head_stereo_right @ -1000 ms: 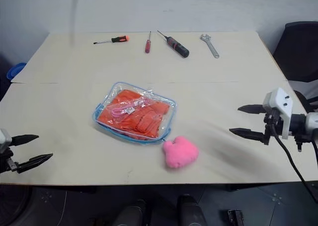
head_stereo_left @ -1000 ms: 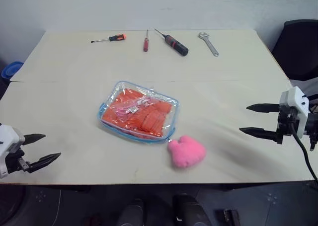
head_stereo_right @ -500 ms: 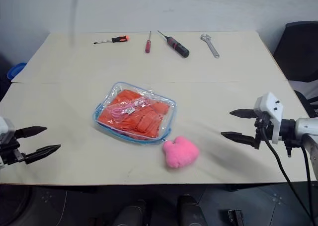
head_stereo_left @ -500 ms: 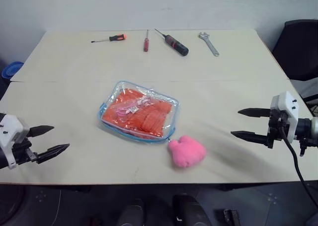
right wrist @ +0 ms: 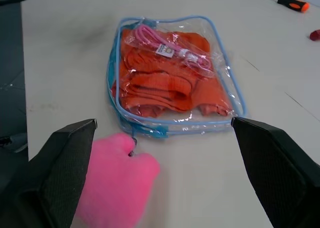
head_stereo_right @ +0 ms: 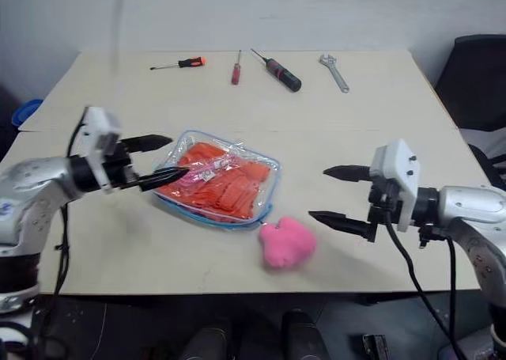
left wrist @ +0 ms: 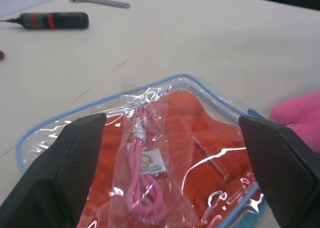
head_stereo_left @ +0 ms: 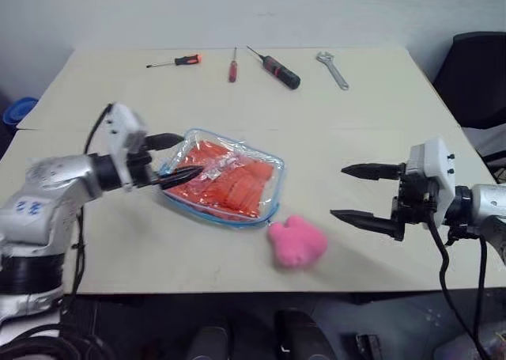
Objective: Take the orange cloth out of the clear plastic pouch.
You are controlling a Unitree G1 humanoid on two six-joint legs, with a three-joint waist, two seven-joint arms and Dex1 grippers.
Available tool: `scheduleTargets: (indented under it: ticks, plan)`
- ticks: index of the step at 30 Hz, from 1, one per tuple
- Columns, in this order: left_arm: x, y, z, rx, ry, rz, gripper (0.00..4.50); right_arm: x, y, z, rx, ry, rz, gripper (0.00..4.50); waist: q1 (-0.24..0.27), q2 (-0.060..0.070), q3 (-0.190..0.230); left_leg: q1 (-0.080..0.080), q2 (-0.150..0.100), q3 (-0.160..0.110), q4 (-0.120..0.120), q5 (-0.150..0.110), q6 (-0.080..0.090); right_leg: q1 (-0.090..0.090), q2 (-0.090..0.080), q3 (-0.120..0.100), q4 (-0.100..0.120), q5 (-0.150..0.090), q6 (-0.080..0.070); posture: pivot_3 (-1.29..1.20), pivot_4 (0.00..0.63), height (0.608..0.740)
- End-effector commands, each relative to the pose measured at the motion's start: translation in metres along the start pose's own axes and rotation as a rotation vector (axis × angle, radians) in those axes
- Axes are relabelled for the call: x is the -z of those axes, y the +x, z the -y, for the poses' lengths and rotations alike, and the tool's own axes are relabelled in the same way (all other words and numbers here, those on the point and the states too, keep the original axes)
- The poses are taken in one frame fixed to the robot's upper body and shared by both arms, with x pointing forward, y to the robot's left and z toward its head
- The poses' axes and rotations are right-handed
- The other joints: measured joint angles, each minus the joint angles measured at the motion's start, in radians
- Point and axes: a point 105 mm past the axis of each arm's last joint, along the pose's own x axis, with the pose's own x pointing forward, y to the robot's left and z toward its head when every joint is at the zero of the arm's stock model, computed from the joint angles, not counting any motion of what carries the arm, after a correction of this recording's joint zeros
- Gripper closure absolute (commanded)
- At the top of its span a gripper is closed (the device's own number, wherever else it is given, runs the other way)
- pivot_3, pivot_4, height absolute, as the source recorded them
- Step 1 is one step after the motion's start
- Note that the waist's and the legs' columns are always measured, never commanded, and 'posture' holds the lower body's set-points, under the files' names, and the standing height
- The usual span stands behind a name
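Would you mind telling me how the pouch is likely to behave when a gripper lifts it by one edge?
The pouch will probably sag: its clear film is wrinkled and soft. The glossy plastic may slip between fingers. The cloth inside looks folded and light, so it could shift.

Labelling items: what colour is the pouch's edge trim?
Light blue trim on the clear plastic pouch, clearest in the right wrist view.

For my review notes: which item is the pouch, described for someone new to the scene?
On the pale wooden table, look at its middle, nearer than the row of tools. The clear soft plastic pouch with light blue trim lies flat there, showing orange cloth inside, unlike the solid pink plush lump beside it.
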Motion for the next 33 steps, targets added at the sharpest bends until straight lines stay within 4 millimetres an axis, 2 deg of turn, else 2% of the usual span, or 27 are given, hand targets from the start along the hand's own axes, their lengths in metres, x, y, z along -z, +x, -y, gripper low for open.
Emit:
scheduleTargets:
  ticks: [1, 4, 9, 12, 20, 23, 24, 26, 28, 31, 33]
  plan:
    - [0.014, 0.017, -0.015, -0.056, 0.045, -0.082, 0.01, -0.012, 0.01, -0.009, -0.022, -0.042, 0.044, 0.0, 0.0, 0.0, 0.0, 0.0, 0.0, 0.0, 0.0, 0.0, -0.001, 0.0, 0.0, 0.0, 0.001, 0.0, 0.0, 0.0, 0.15, 0.74]
    - [0.027, 0.038, -0.02, -0.062, 0.073, -0.135, 0.01, -0.013, 0.016, -0.012, -0.025, -0.05, 0.056, 0.0, 0.005, -0.002, 0.001, -0.001, 0.0, 0.0, 0.001, 0.001, -0.001, -0.001, 0.0, 0.0, 0.001, 0.0, 0.0, 0.0, 0.15, 0.74]
    - [0.045, 0.052, -0.018, -0.03, 0.148, -0.202, 0.01, -0.014, 0.02, -0.014, -0.018, -0.053, 0.063, 0.0, 0.006, -0.002, 0.001, -0.002, 0.0, 0.0, 0.002, 0.001, -0.001, -0.001, 0.0, 0.0, 0.001, 0.0, 0.0, 0.0, 0.15, 0.74]
    - [0.05, 0.054, -0.02, -0.032, 0.163, -0.215, 0.53, -0.013, 0.02, -0.014, -0.012, -0.055, 0.064, 0.0, 0.006, -0.003, 0.002, -0.002, 0.0, -0.001, 0.002, 0.001, -0.001, -0.001, 0.0, 0.0, 0.001, 0.0, 0.0, 0.0, 0.15, 0.74]
    - [0.053, 0.05, -0.02, -0.035, 0.154, -0.204, 2.97, -0.011, 0.025, -0.014, -0.022, -0.056, 0.064, 0.0, 0.006, -0.003, 0.002, -0.002, 0.0, -0.001, 0.003, 0.001, -0.001, -0.001, 0.0, 0.0, 0.001, 0.0, 0.0, 0.0, 0.15, 0.74]
    - [0.047, 0.046, -0.023, -0.074, 0.111, -0.163, 3.92, -0.011, 0.028, -0.014, -0.039, -0.062, 0.062, 0.0, 0.003, -0.003, 0.002, -0.001, 0.0, -0.001, 0.003, 0.001, -0.001, -0.001, 0.0, 0.0, 0.002, 0.0, 0.0, 0.0, 0.15, 0.74]
    - [0.042, 0.042, -0.027, -0.102, 0.091, -0.14, 4.21, -0.011, 0.029, -0.014, -0.047, -0.065, 0.062, 0.0, 0.004, -0.003, 0.002, -0.002, 0.0, -0.001, 0.003, 0.001, -0.001, -0.001, 0.0, 0.0, 0.002, 0.0, 0.0, 0.0, 0.15, 0.74]
    - [0.028, 0.028, -0.043, -0.215, 0.021, -0.071, 4.21, -0.012, 0.031, -0.014, -0.071, -0.072, 0.064, 0.0, 0.003, -0.003, 0.002, -0.002, 0.0, -0.001, 0.003, 0.001, -0.001, -0.001, 0.0, 0.0, 0.002, 0.0, 0.0, 0.0, 0.15, 0.74]
    - [0.021, 0.002, -0.066, -0.377, -0.05, -0.017, 4.21, -0.015, 0.034, -0.015, -0.098, -0.08, 0.07, 0.0, 0.001, -0.005, 0.003, -0.002, 0.0, -0.001, 0.003, 0.001, -0.001, -0.001, 0.0, 0.0, 0.002, 0.0, 0.0, 0.0, 0.15, 0.74]
    - [0.028, -0.032, -0.085, -0.546, -0.094, -0.015, 4.21, -0.017, 0.037, -0.015, -0.12, -0.088, 0.078, 0.0, -0.002, -0.005, 0.003, -0.002, 0.001, -0.001, 0.003, 0.001, -0.001, -0.002, 0.0, 0.0, 0.003, 0.0, 0.0, 0.0, 0.15, 0.74]
    - [0.043, -0.067, -0.096, -0.701, -0.131, -0.046, 4.21, -0.017, 0.04, -0.014, -0.133, -0.085, 0.085, 0.0, -0.002, -0.005, 0.003, -0.001, 0.001, -0.001, 0.002, 0.001, -0.001, -0.002, 0.0, 0.0, 0.003, 0.0, 0.0, 0.0, 0.15, 0.74]
